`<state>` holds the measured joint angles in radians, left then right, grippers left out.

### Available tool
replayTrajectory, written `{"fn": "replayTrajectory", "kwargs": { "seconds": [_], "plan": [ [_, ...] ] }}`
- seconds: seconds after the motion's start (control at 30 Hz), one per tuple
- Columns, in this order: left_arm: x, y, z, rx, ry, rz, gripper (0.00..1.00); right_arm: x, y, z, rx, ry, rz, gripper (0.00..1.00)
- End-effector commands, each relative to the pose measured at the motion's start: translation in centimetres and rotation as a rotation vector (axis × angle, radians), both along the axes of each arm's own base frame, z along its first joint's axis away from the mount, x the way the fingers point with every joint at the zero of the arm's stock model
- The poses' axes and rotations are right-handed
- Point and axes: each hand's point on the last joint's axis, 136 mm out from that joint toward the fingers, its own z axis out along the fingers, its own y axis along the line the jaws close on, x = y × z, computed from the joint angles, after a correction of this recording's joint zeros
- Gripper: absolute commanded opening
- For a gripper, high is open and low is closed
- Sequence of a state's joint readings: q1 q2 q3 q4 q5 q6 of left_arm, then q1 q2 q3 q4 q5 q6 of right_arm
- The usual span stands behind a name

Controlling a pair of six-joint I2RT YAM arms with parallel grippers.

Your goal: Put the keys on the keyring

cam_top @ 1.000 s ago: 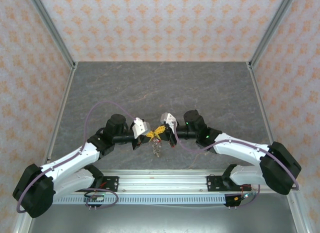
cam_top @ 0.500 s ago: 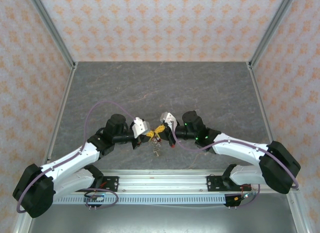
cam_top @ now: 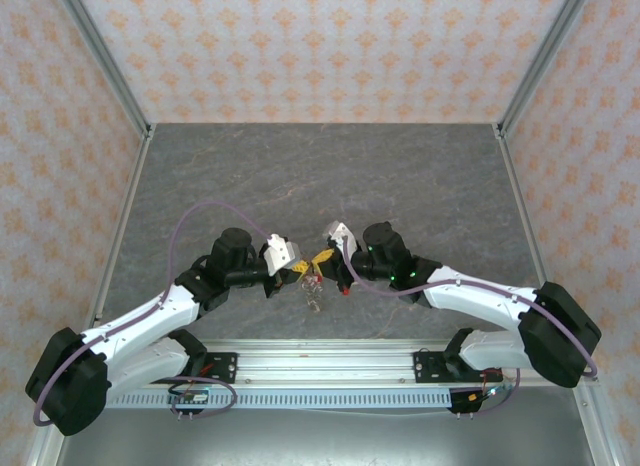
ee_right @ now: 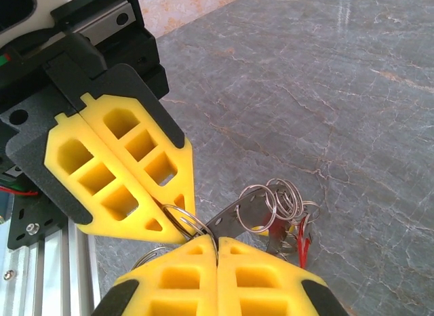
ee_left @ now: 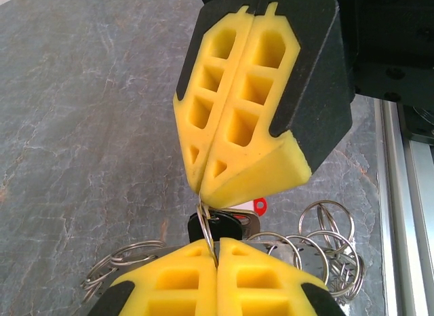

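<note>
Grippers meet tip to tip above the near middle of the desk point(cam_top: 300, 166), left gripper point(cam_top: 292, 270) and right gripper point(cam_top: 333, 258), with the keys point(cam_top: 315, 296) dangling below. From the left wrist, each gripper's jaws are pressed together on the keyring point(ee_left: 204, 218), a black-tagged key point(ee_left: 220, 226) hanging just behind. From the right wrist the same double pinch shows, smaller rings point(ee_right: 281, 201) bunched to its right. Threading looks in hand; next, one gripper likely must let go and regrip so a key can slide on.
</note>
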<state>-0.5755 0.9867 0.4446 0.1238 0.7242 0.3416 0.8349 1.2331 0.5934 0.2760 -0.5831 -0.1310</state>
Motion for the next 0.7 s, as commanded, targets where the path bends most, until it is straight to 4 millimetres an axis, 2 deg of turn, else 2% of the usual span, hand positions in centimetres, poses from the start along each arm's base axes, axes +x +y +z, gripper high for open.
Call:
{"fn": "replayTrajectory", "kwargs": {
  "seconds": [0.0,0.13,0.23,0.53,0.63,0.67],
  "plan": [
    [-0.5,-1.0,2.1,-0.062,-0.064,-0.067,0.0,1.5,-1.0,-0.3,-0.034,-0.001,-0.067,0.02],
    [-0.6,-1.2,2.2,-0.069,-0.068,-0.079,0.0,1.4,-1.3,-1.5,-0.115,-0.012,-0.044,0.09],
    [-0.8,-1.3,2.3,-0.082,-0.077,-0.097,0.0,1.3,-1.2,-1.7,-0.129,-0.015,-0.028,0.14],
    [-1.0,-1.4,2.3,-0.071,-0.077,-0.116,0.0,1.4,-1.7,-1.4,-0.141,-0.053,-0.033,0.16],
    [-1.0,-1.4,2.3,-0.07,-0.079,-0.115,0.0,1.5,-2.4,-0.9,-0.146,-0.112,-0.051,0.16],
    [-0.9,-1.4,2.2,-0.068,-0.077,-0.113,0.0,1.7,-2.9,-0.1,-0.136,-0.149,-0.075,0.16]
  ]
}}
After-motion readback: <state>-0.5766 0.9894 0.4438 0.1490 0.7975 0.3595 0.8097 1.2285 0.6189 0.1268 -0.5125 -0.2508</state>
